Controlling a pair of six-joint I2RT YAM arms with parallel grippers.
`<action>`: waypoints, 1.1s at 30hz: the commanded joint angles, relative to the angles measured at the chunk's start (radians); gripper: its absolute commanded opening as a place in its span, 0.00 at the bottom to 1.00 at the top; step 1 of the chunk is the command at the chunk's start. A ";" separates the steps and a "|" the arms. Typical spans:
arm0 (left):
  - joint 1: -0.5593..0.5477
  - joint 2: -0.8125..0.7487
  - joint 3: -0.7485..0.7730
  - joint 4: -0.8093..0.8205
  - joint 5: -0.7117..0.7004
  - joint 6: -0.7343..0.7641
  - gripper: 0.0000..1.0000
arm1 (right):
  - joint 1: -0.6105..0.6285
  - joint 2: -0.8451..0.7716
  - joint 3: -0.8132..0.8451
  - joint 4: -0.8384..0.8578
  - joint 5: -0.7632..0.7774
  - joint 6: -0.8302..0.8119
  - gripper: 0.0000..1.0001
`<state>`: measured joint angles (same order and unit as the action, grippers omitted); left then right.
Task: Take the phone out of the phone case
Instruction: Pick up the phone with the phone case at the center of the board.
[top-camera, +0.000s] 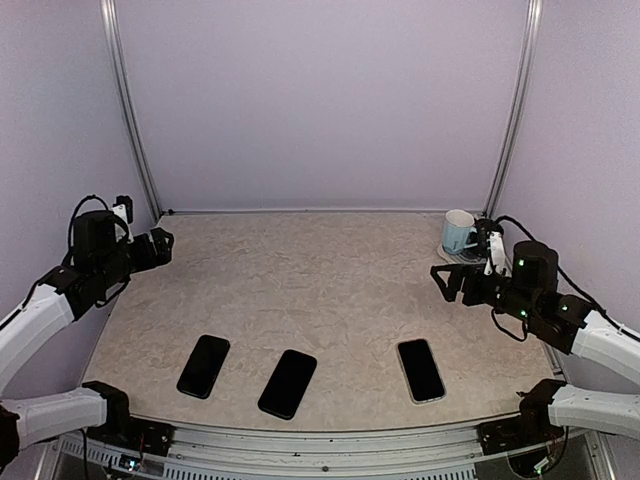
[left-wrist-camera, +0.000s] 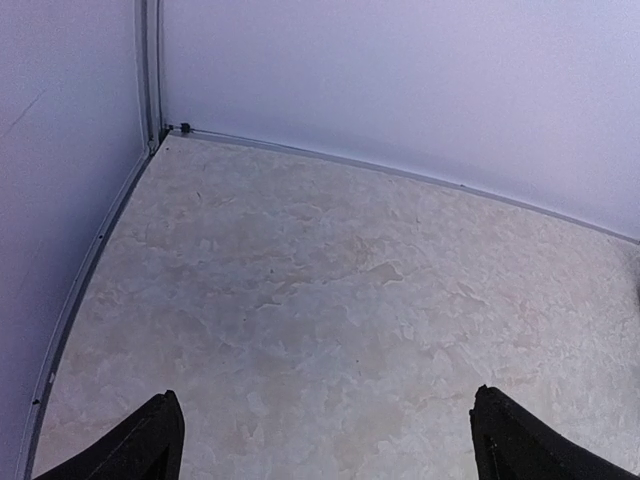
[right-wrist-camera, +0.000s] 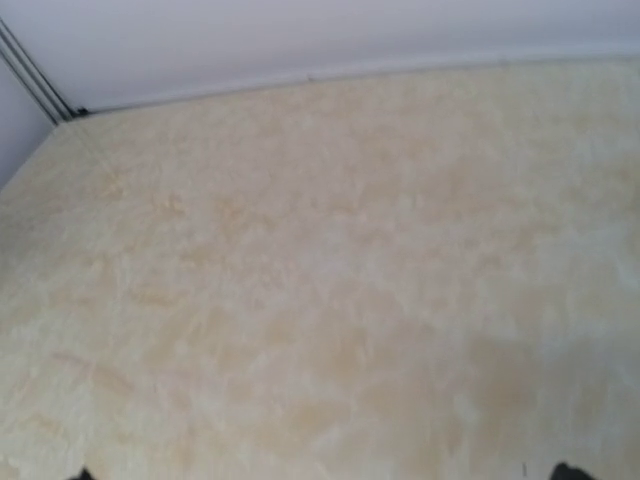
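Above table (top-camera: 330, 285) sides: left pincer (top-camera: 160, 244), right pincer (top-camera: 446, 280) both spread wide, holding nothing, touching nothing.

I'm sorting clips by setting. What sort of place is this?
Likely a robot test cell, not a home: plain pale walls on metal posts enclose a marble-patterned table, with the left arm and right arm mounted at its near edge.

High rear overview, wrist views low over table (left-wrist-camera: 330, 300)
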<state>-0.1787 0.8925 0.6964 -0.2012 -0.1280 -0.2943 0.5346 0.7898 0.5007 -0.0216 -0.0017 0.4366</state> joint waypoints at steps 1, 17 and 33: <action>-0.028 0.019 0.038 -0.060 -0.016 0.027 0.99 | 0.009 -0.019 0.063 -0.201 0.025 0.096 0.99; -0.068 0.093 0.091 -0.149 0.094 0.002 0.99 | 0.267 0.317 0.268 -0.813 0.157 0.428 0.99; -0.078 0.080 0.084 -0.149 0.123 -0.003 0.99 | 0.483 0.603 0.298 -0.805 0.060 0.539 0.99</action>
<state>-0.2481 0.9825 0.7605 -0.3412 -0.0189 -0.2890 0.9951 1.3720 0.7898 -0.8467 0.0925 0.9520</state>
